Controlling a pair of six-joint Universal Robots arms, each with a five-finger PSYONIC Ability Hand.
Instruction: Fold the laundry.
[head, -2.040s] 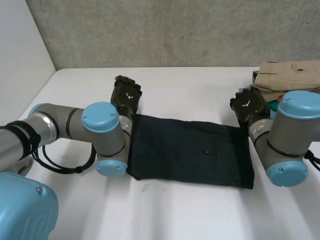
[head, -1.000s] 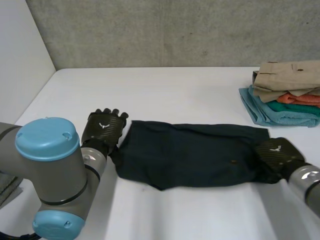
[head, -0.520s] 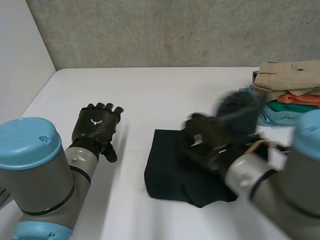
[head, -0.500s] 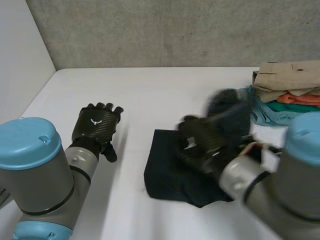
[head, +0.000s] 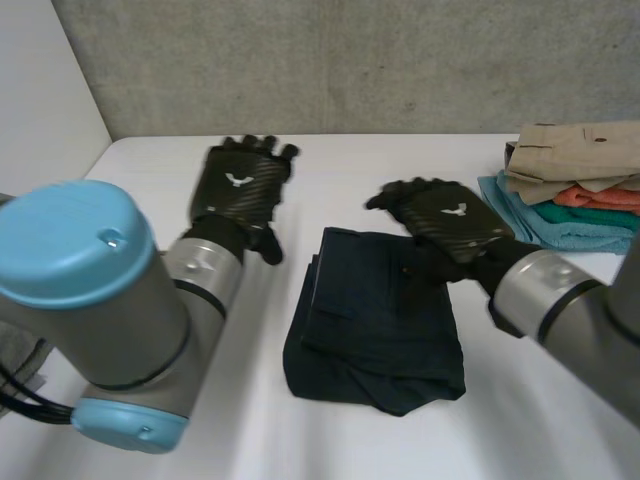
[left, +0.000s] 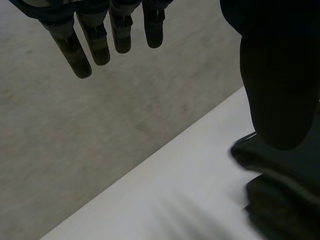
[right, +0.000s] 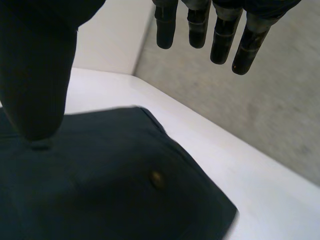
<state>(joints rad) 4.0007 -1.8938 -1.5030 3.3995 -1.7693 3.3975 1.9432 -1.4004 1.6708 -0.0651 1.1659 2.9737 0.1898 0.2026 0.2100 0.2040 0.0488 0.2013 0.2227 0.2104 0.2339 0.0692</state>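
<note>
A dark navy garment (head: 375, 320) lies folded in half on the white table (head: 330, 165), a doubled layer on top. My left hand (head: 238, 190) hovers open just left of the garment's far corner, touching nothing. In the left wrist view its fingers (left: 97, 42) are straight, and the dark garment (left: 285, 195) lies beyond the thumb. My right hand (head: 445, 218) is open over the garment's far right corner. The right wrist view shows straight fingers (right: 200, 25) above the navy garment (right: 100, 180) and its small button (right: 157, 177), with no cloth held.
A stack of folded laundry (head: 575, 185), tan on top of orange and teal pieces, sits at the table's far right edge. A grey wall (head: 330, 60) runs behind the table. Bare table surface (head: 270, 440) lies in front of the garment.
My right hand carried the garment's right end over to the left, folding it in half, then opened and let go. My left hand left the cloth's left edge and moved farther back.
</note>
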